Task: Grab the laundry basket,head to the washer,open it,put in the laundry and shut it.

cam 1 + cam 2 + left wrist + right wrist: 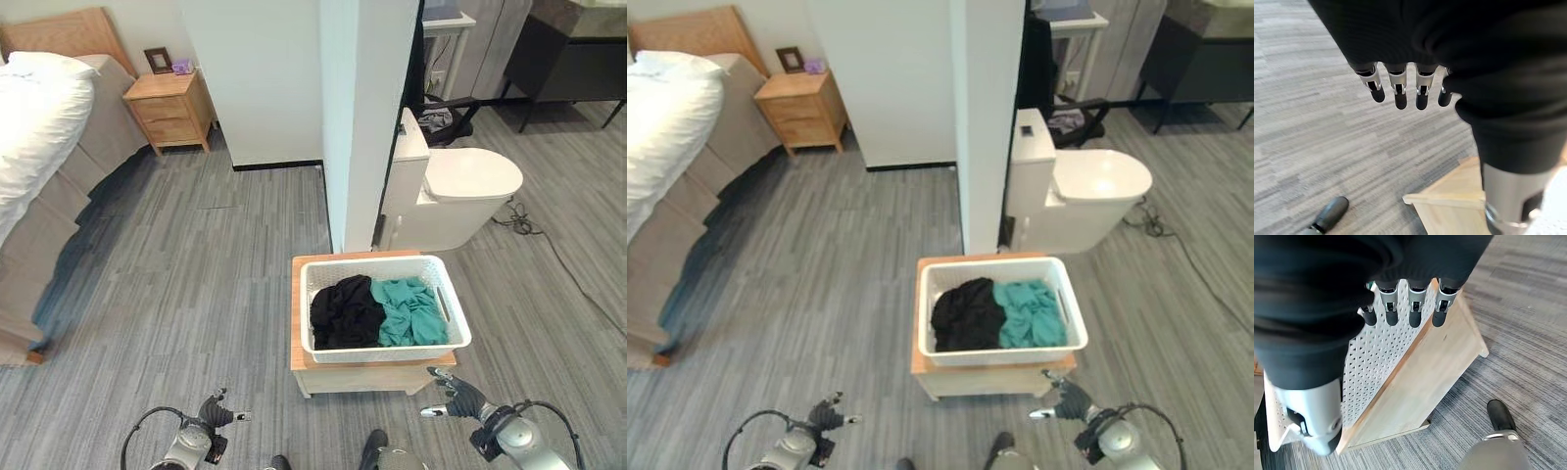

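While both the left hand (pixel 211 416) and right hand (pixel 456 397) hung relaxed, fingers loose, the perforated white plastic laundry basket (pixel 456 338) held crumpled black and teal clothes (pixel 377 311) on a pale wooden bench (pixel 372 376) at lower centre.

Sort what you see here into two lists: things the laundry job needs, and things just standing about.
Job:
basket
black clothes
teal clothes
low wooden table under the basket
left hand, open
right hand, open

Standing about:
bed
nightstand
toilet
chair
dark cabinet
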Tool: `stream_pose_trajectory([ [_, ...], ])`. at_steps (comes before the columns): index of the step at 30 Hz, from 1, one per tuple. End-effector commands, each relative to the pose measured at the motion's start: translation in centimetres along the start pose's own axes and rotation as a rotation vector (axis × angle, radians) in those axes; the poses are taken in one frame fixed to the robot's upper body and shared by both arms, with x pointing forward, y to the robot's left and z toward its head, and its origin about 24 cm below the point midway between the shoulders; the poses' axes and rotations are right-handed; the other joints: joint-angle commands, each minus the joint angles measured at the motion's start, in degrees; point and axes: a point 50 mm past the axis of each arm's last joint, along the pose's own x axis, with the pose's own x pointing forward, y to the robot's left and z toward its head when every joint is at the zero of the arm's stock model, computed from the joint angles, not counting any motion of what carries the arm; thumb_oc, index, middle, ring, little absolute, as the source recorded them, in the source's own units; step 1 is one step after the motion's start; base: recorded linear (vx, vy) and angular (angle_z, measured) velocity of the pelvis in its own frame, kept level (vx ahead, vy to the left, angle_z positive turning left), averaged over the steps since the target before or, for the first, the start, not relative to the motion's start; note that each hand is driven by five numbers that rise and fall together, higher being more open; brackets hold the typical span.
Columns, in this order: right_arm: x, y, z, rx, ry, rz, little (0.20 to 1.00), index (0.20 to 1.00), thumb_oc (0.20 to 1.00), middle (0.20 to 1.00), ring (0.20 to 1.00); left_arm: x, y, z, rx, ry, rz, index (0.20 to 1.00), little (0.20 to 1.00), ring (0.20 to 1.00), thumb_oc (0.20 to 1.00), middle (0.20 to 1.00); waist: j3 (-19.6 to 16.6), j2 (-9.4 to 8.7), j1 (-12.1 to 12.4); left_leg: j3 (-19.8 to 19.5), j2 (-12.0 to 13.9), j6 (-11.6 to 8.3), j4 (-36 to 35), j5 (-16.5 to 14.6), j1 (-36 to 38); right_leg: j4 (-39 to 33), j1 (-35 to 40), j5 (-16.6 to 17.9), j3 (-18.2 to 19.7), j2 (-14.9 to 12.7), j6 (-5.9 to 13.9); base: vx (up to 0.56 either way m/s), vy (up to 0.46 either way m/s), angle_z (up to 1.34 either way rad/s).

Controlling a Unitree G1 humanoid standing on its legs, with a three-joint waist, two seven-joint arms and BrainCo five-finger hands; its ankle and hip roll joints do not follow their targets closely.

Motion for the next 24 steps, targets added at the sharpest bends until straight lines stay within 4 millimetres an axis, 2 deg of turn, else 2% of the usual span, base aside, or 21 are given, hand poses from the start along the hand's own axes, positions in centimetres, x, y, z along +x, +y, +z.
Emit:
stream_pose_trajectory([
  [1,1.2,-0.3,3.9,0.056,-0.162,-0.014,1.0,1.0,1.0,1.0,1.0,0.4,2.8,2.3,0.012,-0.089,0.066,1.0,1.0,1.0,1.0,1.0,2.91,-3.6,0.42,-1.08,-3.71,-1.43,-2.81,1.23,2.71,-20.66,11.88,13.14,4.6,0.54,6.35,0.0,0.0,0.0],
  [4,0.9,-1.1,4.5,-0.005,-0.177,-0.021,1.0,1.0,1.0,1.0,1.0,0.3,2.9,3.0,0.062,-0.122,0.043,1.0,1.0,1.0,1.0,1.0,3.51,-3.97,0.21,-1.6,-4.25,-0.87,-2.35,0.7,2.53,-19.06,10.92,14.26,6.9,0.32,6.61,0.0,0.022,0.02],
  [6,0.6,-1.6,5.0,-0.021,-0.195,-0.029,1.0,1.0,1.0,1.0,1.0,0.4,3.2,3.7,0.088,-0.149,0.039,1.0,1.0,1.0,1.0,1.0,4.18,-4.05,-0.7,-3.26,-4.89,-0.25,-1.17,0.44,1.07,-17.98,8.88,16.19,13.18,-0.2,7.31,-0.05,0.025,0.15],
  [7,0.2,-2.4,5.6,-0.042,-0.224,-0.046,1.0,1.0,1.0,1.0,1.0,0.4,3.6,4.1,0.08,-0.159,0.055,1.0,1.0,1.0,1.0,1.0,4.81,-3.42,-1.93,-4.76,-4.53,0.21,-0.93,0.48,0.35,-15.36,6.43,17.7,22.86,0.08,8.0,-0.06,0.002,0.45],
  [9,0.1,-2.7,6.1,-0.057,-0.244,-0.046,1.0,1.0,1.0,1.0,1.0,0.4,3.8,4.6,0.076,-0.175,0.06,1.0,1.0,1.0,1.0,1.0,5.17,-3.31,-1.74,-4.58,-4.15,0.28,-0.55,0.77,-0.54,-14.28,5.59,17.55,23.33,-0.49,7.94,-0.11,-0.033,0.53],
  [10,0.1,-3.2,7.5,-0.09,-0.288,-0.05,1.0,1.0,1.0,1.0,1.0,0.4,4.7,5.0,0.087,-0.186,0.082,1.0,1.0,1.0,1.0,1.0,4.85,-3.79,2.22,-0.58,-2.19,-0.87,0.8,-0.5,-1.24,-15.52,9.31,14.67,6.29,-4.17,9.04,-0.2,-0.054,0.37],
  [11,0.1,-3.2,7.5,-0.089,-0.289,-0.051,1.0,1.0,1.0,1.0,1.0,0.4,4.8,5.0,0.089,-0.187,0.082,1.0,1.0,1.0,1.0,1.0,5.26,-4.06,1.8,-0.22,-2.26,-0.53,1.36,0.36,-1.78,-16.0,9.59,15.39,5.1,-4.43,8.5,-0.16,-0.099,-0.38],
  [13,0.2,-2.8,6.5,-0.063,-0.255,-0.052,1.0,1.0,1.0,1.0,1.0,0.5,5.1,5.6,0.12,-0.197,0.085,1.0,1.0,1.0,1.0,1.0,4.7,-5.28,1.5,-1.75,-2.95,-0.79,0.73,1.13,-2.58,-17.99,10.1,15.47,8.37,-2.69,7.96,-0.02,-0.122,-0.99],
  [14,0.3,-2.5,6.2,-0.084,-0.236,-0.036,1.0,1.0,1.0,1.0,1.0,0.5,5.1,5.1,0.098,-0.176,0.093,1.0,1.0,1.0,1.0,1.0,3.77,-5.59,1.42,-1.83,-2.91,-1.06,-0.23,1.49,-1.77,-18.55,10.78,15.91,8.58,-2.23,8.06,0.04,-0.07,-0.21],
  [16,0.2,-2.5,6.3,-0.094,-0.239,-0.034,1.0,1.0,1.0,1.0,1.0,0.4,5.3,5.0,0.072,-0.178,0.103,1.0,1.0,1.0,1.0,1.0,3.34,-5.57,1.39,-2.19,-2.94,-1.13,-0.94,1.79,-1.38,-18.74,11.08,15.58,8.87,-1.86,7.81,0.05,-0.025,0.6],
  [19,-0.2,-3.1,5.9,-0.085,-0.23,-0.054,1.0,1.0,1.0,1.0,1.0,0.2,5.5,5.5,0.033,-0.207,0.106,1.0,1.0,1.0,1.0,1.0,2.88,-5.15,1.46,-3.37,-2.68,-1.6,-3.35,3.1,-0.79,-20.12,11.94,13.8,7.1,-1.32,7.19,0.01,-0.015,0.06],
  [24,-1.8,-5.4,5.8,-0.032,-0.245,-0.195,1.0,1.0,1.0,1.0,1.0,-0.3,5.7,6.2,0.003,-0.261,0.101,1.0,1.0,1.0,1.0,1.0,2.57,-3.9,1.2,-4.61,-2.42,-1.96,-4.25,3.7,-1.29,-20.98,12.26,12.93,5.3,-1.25,7.12,0.0,-0.015,0.17],
])
